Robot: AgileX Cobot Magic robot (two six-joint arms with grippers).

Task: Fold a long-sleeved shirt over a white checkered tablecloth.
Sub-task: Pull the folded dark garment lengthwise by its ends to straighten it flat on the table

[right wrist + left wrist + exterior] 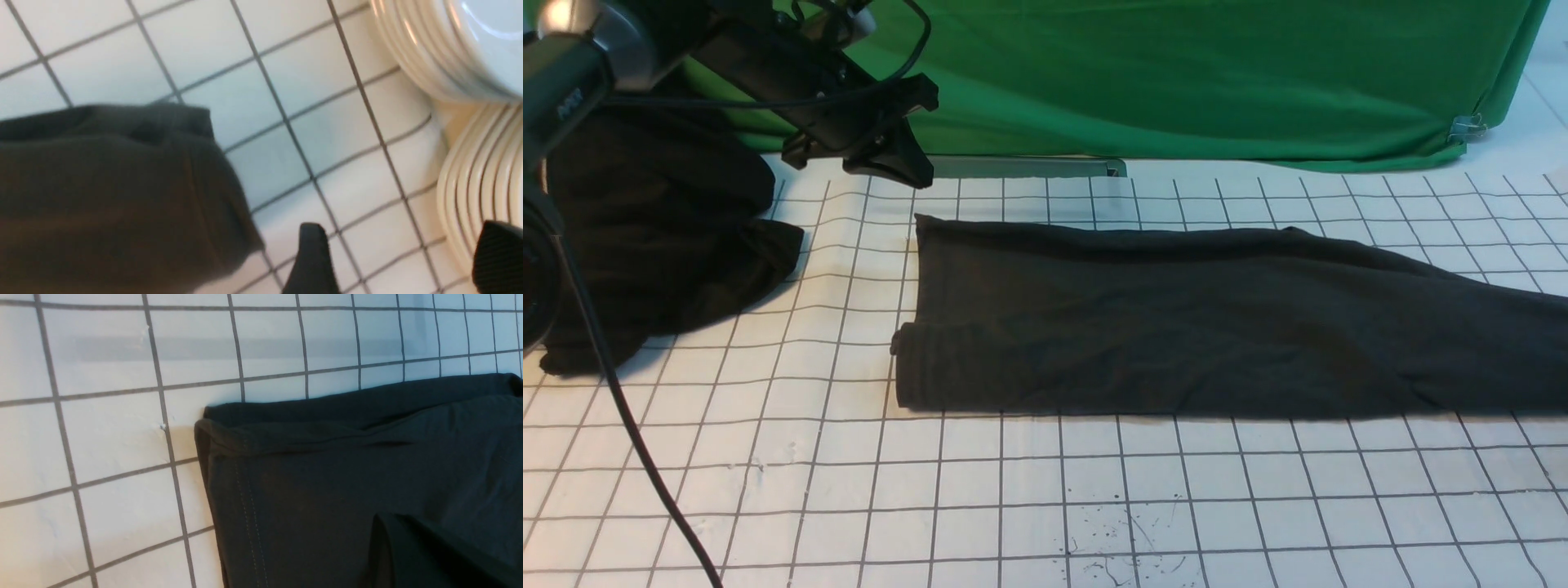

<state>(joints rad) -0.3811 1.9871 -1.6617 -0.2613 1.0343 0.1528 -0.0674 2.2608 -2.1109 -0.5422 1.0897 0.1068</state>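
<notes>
Left pincer [866, 159] hung over the tablecloth [1013, 490] at the back-left, clear of everything, and I could tell from the front view that it was closed. Far left, the other black garment [662, 237] sat in a heap with my cable [629, 425] trailing past it. One careless sweep could have hooked that heap and dragged it into the work.

Moving right, the shirt [1176, 318] lay flat across the middle of the tablecloth as a long folded band, its right end running out of the front view. The danger spot was its left edge, where the layers sat rolled and slightly offset. Pinch too shallow and I'd have lifted only the top ply, peeling the fold open. Pinch too deep and the tablecloth would have come up with it.

Over on the right, the right pincer [404, 261] was spread wide, holding nothing, just off the shirt's end, with stacked cream dishes [429, 49] close by. A wide swing there, I judged, could have clipped them.
</notes>
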